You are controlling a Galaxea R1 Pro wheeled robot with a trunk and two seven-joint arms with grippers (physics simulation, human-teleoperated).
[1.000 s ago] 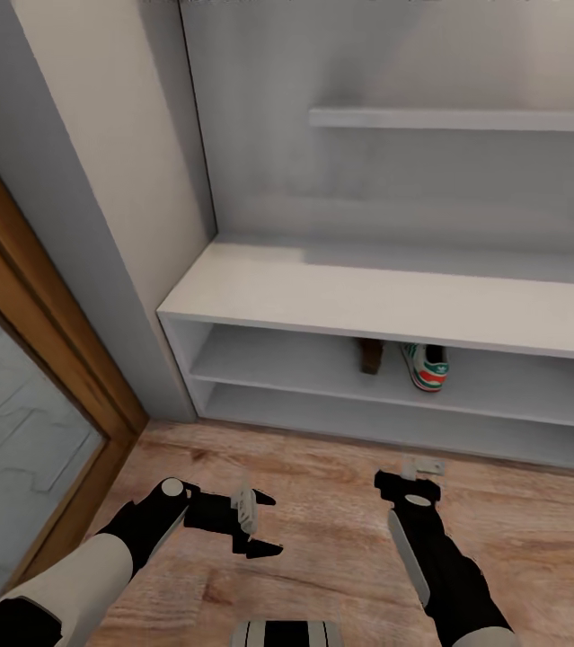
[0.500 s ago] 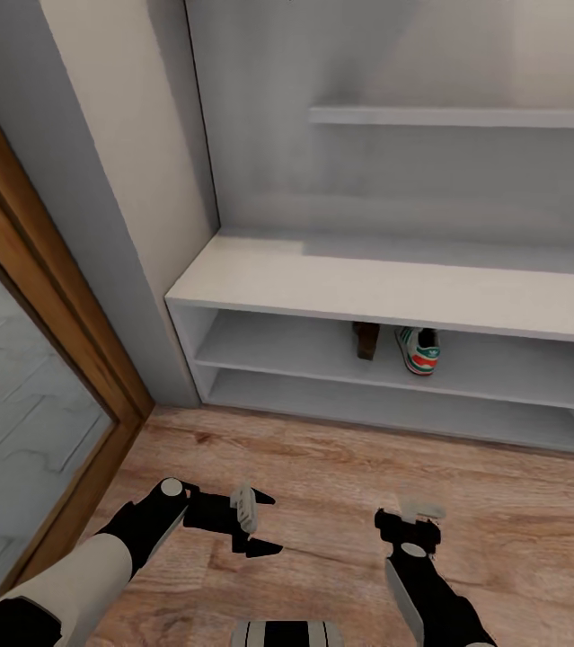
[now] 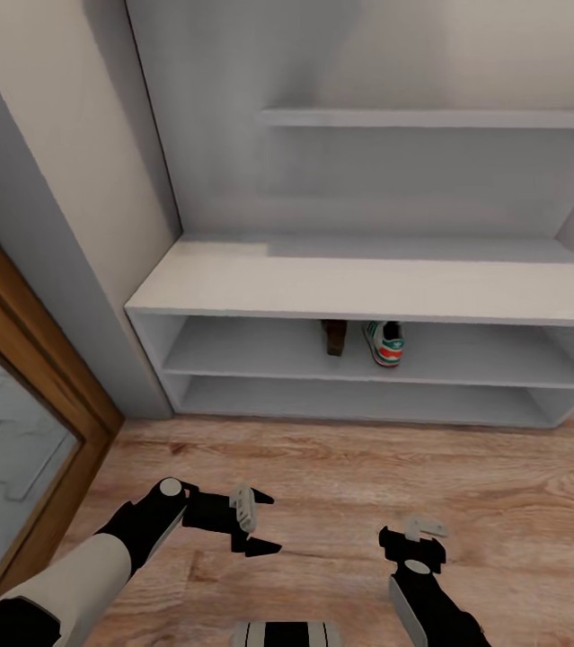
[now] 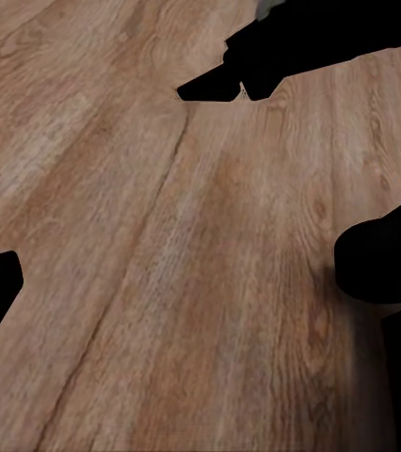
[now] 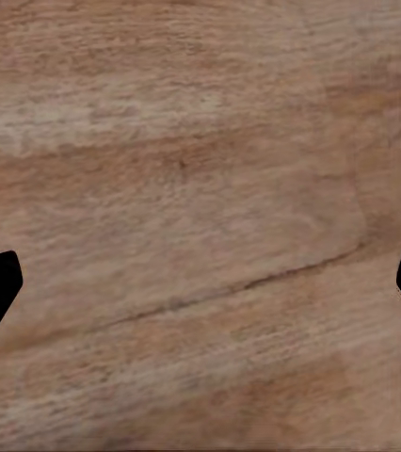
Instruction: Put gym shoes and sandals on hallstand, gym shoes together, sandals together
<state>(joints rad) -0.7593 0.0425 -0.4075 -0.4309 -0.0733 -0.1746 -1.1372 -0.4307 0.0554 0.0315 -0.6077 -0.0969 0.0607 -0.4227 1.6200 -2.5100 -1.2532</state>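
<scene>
Sandal (image 3: 333,337) and gym shoe (image 3: 384,342) half-hidden under bench top (image 3: 358,289)

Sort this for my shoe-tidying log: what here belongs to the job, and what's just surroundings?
Job: gym shoe; sandal beside it; shoe rack; floor.
Surroundings: door frame; wall.

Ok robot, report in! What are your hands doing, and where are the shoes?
Left gripper open, empty, over the floor. Right gripper open, empty. One gym shoe and one sandal side by side on the hallstand upper tier. Nothing in the way.
</scene>
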